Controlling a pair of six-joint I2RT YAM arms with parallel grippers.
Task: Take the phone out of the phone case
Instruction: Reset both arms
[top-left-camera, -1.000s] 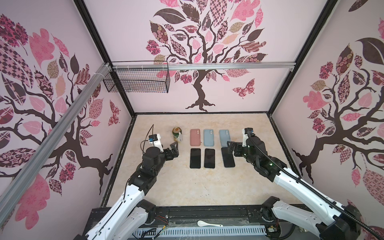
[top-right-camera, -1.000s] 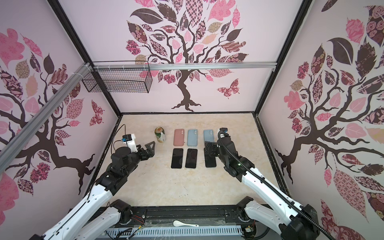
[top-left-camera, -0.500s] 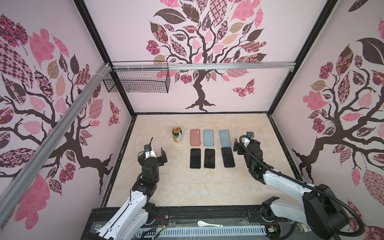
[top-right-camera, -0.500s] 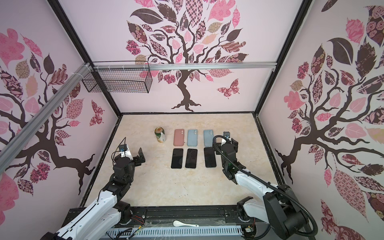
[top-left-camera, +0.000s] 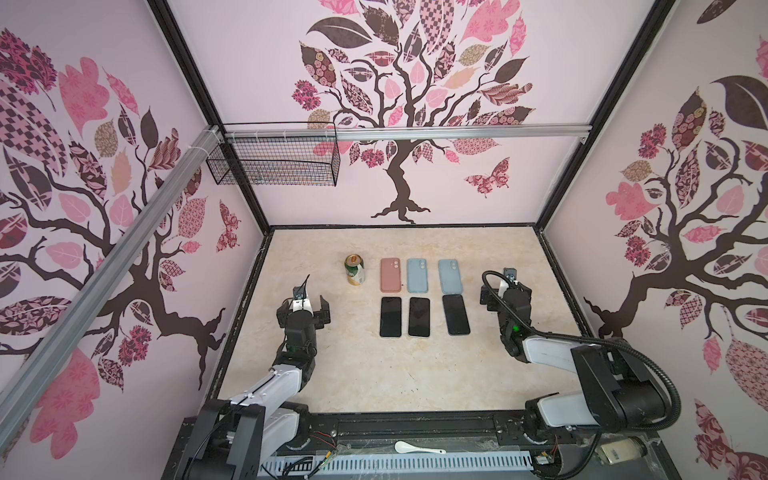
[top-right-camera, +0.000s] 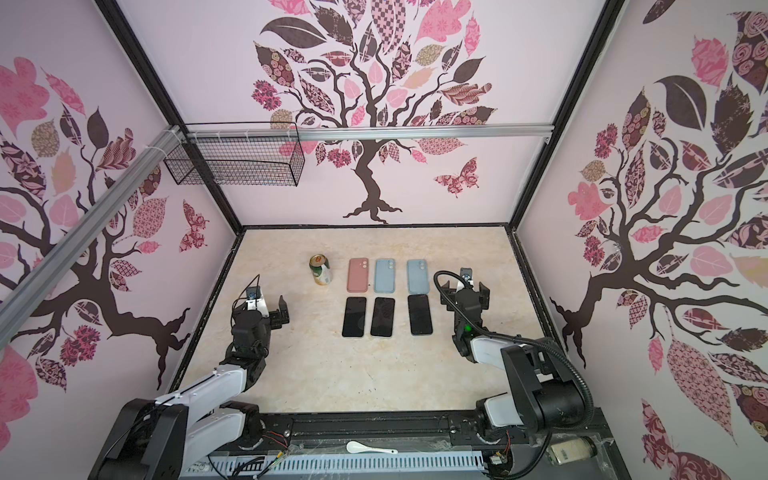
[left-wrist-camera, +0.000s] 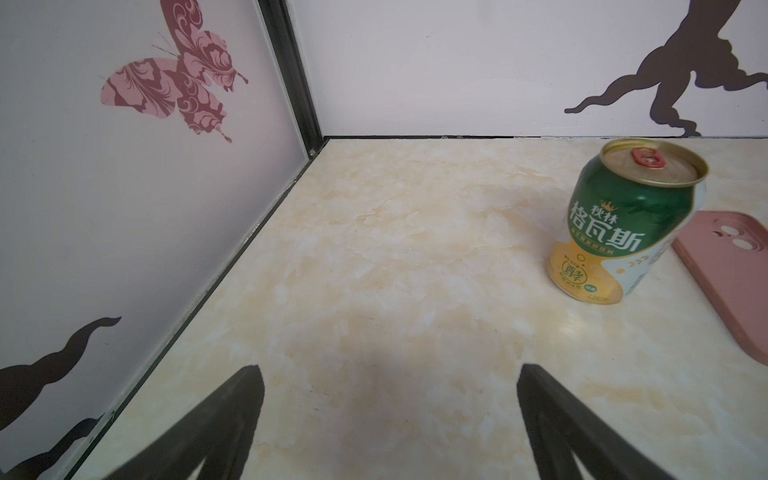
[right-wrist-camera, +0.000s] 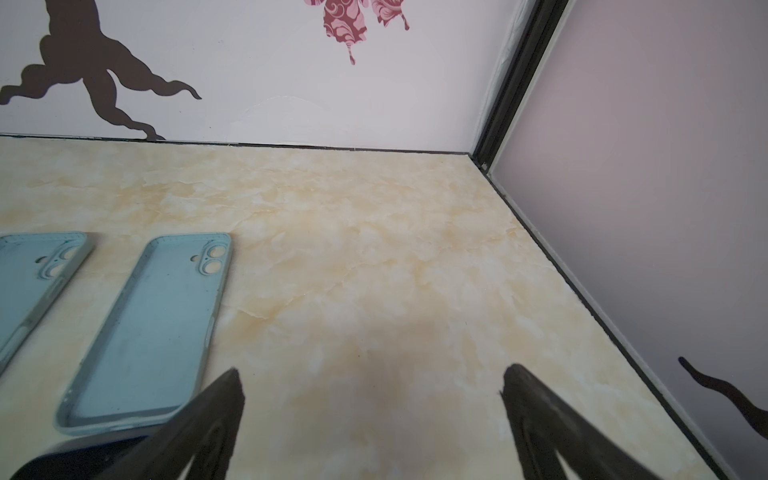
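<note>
Between tree-printed walls (top-left-camera: 457, 195), marbled tabletop (top-left-camera: 374, 374) (phones (top-left-camera: 390, 316), cases (top-left-camera: 390, 275))

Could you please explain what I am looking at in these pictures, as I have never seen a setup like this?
This is a robot with two arms working over a table inside a decorated booth. Two pictures look down from overhead. The other two come from a camera on each wrist, looking out between that arm's two fingers. The left gripper and the right gripper are both open and hold nothing. On the table stands a drink can. Beside it lies a row of cases: a pink case and two blue cases. Nearer the robot lie three black phones. In the right wrist view the blue cases look empty.
</note>
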